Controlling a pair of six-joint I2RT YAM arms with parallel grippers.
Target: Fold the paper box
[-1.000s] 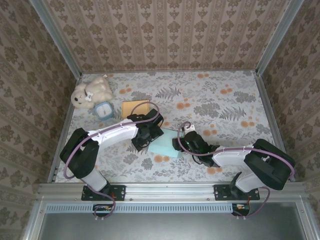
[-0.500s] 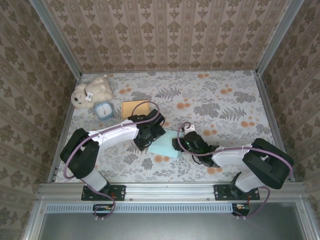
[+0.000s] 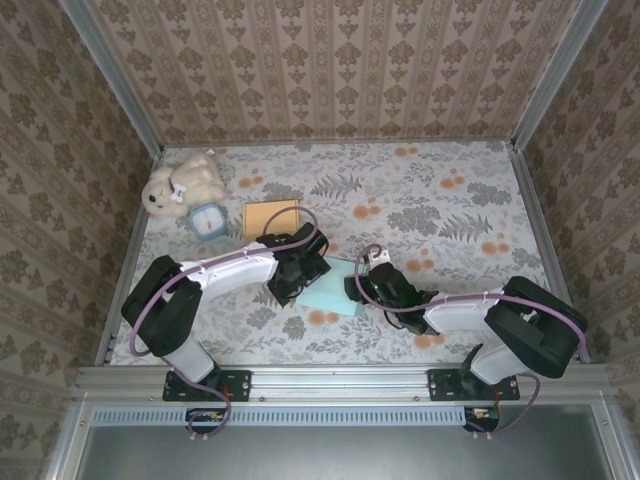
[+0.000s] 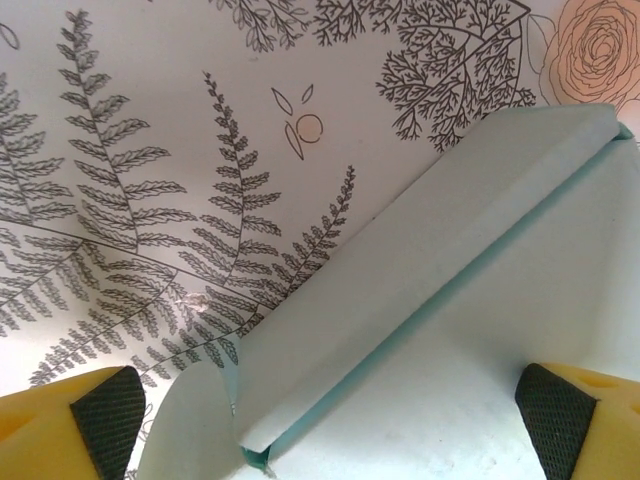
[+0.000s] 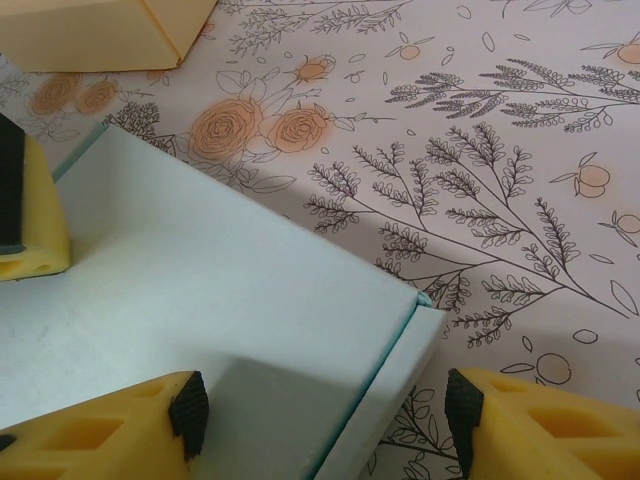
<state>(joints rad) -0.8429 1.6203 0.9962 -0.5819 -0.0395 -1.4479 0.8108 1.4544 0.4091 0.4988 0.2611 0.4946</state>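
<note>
Grippers, top view: my left gripper [image 3: 300,266] sits over the far-left edge of the paper box [image 3: 332,292], my right gripper [image 3: 362,286] at its right edge, mid-table. Left wrist view: jaws spread wide, straddling the folded flap [image 4: 420,250] (nothing gripped). Right wrist view: jaws partly apart about the side flap [image 5: 385,400], unclamped.

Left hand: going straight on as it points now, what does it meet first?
Probably the folded flap of the pale blue paper box, right ahead of the open left hand; depth unclear.
</note>
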